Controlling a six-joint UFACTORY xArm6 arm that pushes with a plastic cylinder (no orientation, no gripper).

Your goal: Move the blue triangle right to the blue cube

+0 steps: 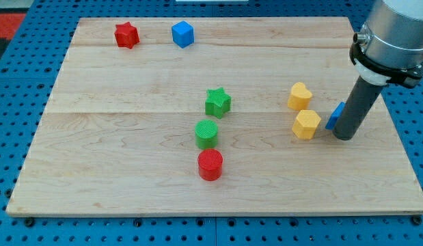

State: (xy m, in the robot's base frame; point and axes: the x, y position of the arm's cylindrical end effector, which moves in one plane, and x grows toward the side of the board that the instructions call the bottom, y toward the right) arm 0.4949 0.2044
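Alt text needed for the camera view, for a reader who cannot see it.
My tip rests on a wooden board against the blue triangle, mostly hidden behind the rod, with a yellow hexagon and yellow heart just to its left. Mid-board sit a green star, green cylinder and red cylinder; the red star and blue cube lie top left.

Near the board's [129, 184] top-left, the red star [126, 35] sits left of the blue cube [183, 33]. At centre the green star [217, 102], green cylinder [206, 133] and red cylinder [210, 165] descend in a column. At the right, the yellow heart [300, 96] lies above the yellow hexagon [306, 124], with the blue triangle [335, 116] between that hexagon and my tip [344, 136].
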